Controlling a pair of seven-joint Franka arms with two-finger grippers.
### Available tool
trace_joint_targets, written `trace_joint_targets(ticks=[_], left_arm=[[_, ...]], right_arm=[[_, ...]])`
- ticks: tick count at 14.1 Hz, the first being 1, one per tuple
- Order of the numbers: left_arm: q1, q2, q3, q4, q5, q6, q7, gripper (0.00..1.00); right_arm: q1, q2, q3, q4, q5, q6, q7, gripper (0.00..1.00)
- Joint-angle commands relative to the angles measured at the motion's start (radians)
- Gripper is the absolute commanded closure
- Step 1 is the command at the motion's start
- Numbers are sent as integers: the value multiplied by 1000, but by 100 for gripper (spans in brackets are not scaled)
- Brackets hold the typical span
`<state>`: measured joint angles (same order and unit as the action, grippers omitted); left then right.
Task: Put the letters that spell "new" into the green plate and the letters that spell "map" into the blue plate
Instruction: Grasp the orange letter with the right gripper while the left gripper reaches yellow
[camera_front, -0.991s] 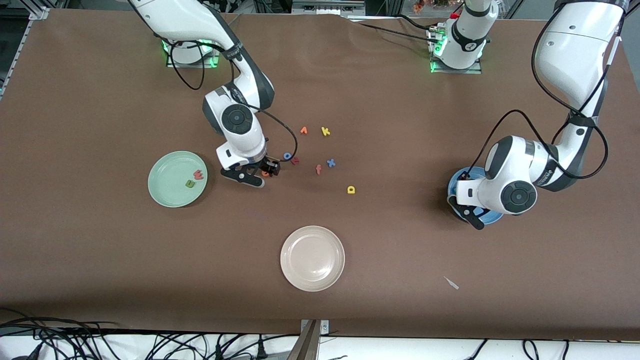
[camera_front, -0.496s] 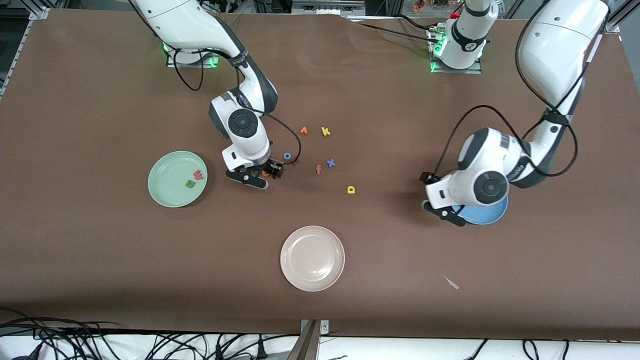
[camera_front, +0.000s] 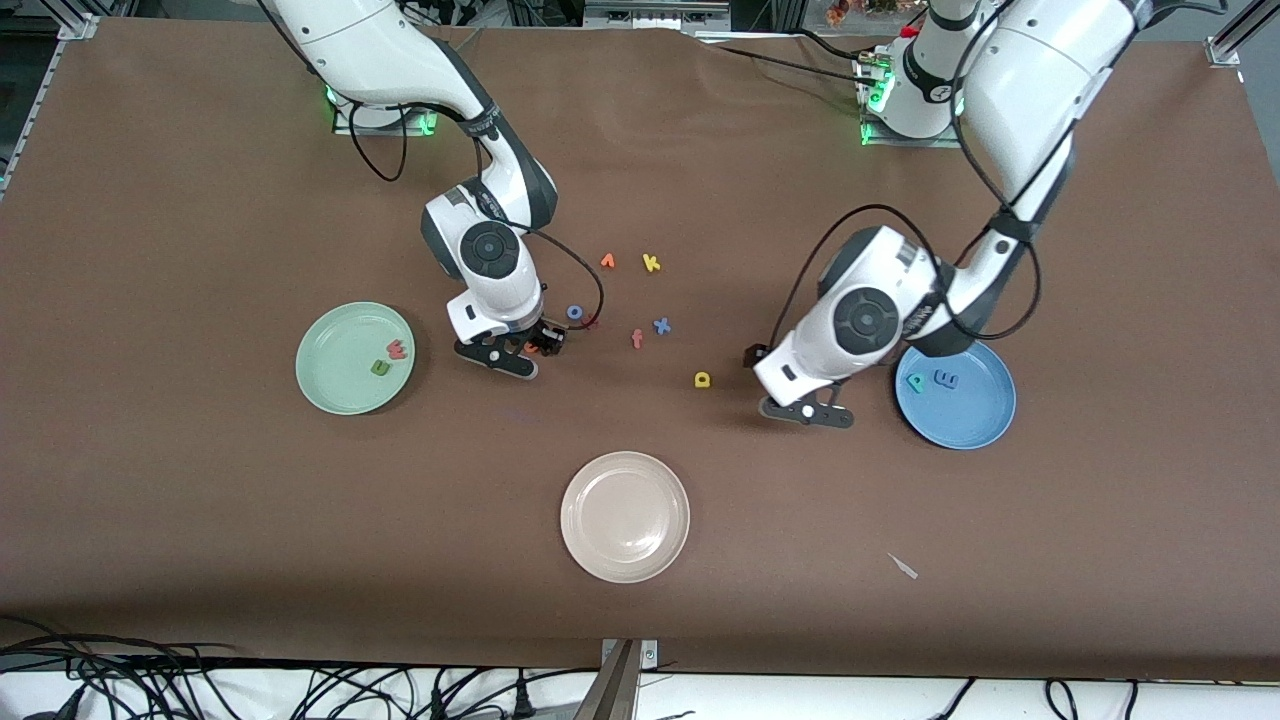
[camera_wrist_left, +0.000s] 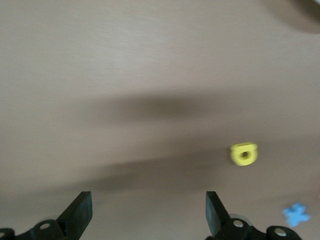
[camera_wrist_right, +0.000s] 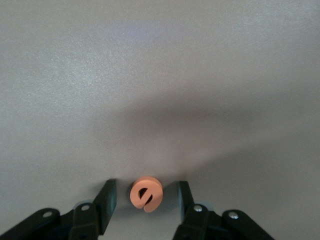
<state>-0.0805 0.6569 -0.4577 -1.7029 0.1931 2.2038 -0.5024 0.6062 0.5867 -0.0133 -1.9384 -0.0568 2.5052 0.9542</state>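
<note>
Step in hand: right gripper (camera_wrist_right: 145, 200), fingers apart, straddles orange e (camera_wrist_right: 146, 193) mid-table. Left gripper (camera_wrist_left: 147, 212) gapes empty near yellow a (camera_wrist_left: 244, 154). You close, lift next.

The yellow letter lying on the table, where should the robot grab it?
Likely from straight above, jaws pinching the outer edges of the yellow letter. It lies flat and blocky on the table with bare space around it, and the open left gripper hangs close by.

three plates (camera_front: 340, 345), twelve small foam letters (camera_front: 702, 379)
</note>
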Motion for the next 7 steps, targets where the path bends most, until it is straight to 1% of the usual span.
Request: trace_joint_targets(ticks=[1,3,4,6,7], left_arm=[[-82,42,16,44,-9,51,-116,0],[-128,81,20,103,-6,54,-184,0],[-158,92,34,123,-1,54,-205,0],[-231,111,95,153,9,56,-234,0],[-257,125,123,167,9,56,-238,0]], right_arm=[[13,10,-8,3,-1,20,17,53],[12,8,-8,3,-1,18,15,77],[12,7,-10,3,-1,15,14,84],[9,-16,-16,4,-1,11,-8,84],[6,-40,-29,4,-1,-9,-17,84]])
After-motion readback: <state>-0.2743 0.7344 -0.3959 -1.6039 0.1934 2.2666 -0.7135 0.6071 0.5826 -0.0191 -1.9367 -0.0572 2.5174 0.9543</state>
